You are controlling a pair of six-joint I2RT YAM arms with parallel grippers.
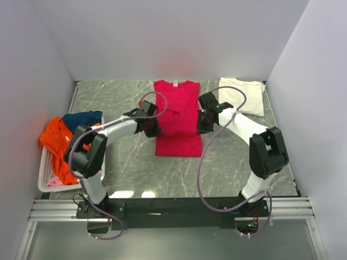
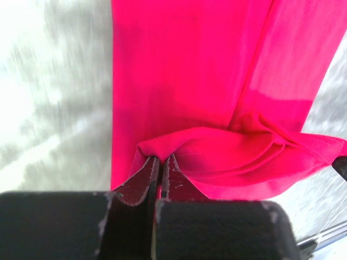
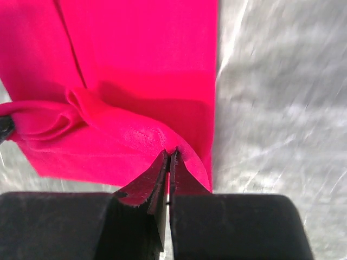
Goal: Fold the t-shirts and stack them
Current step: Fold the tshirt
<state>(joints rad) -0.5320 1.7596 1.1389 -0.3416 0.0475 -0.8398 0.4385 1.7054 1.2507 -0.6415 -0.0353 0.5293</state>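
Pinching lifted edge of crimson t-shirt: left hand, right hand clamped; marble table either side.

In the middle of the tabletop we see the spread t-shirt, with its neck toward the far wall. The left end effector is at its left edge and the right end effector at its right edge, each pinching a raised fold of the cloth. Behind and to the right lies the folded t-shirt, apart from the first. At the far left stands the basket, and the heaped t-shirts lie in it.
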